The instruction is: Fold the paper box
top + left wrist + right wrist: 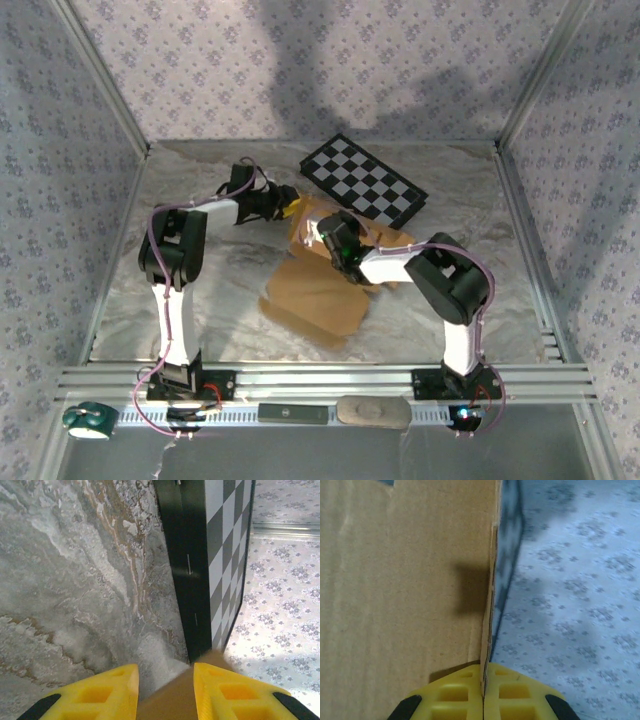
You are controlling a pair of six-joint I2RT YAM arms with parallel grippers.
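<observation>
While the paper box (318, 295) lies central on the surface (480, 200), slanting near-left to far-right, right gripper (483, 669) pinches tight on a raised wall edge and left gripper (166, 675) is part open around its far-left fold.

The paper box (318, 292) lies just before the checkered board (365, 181).

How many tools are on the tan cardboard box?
2. The left tool is part open around the tan-brown cardboard paper box at its far-left corner; the right tool pinches a panel edge nearer the middle.
</observation>
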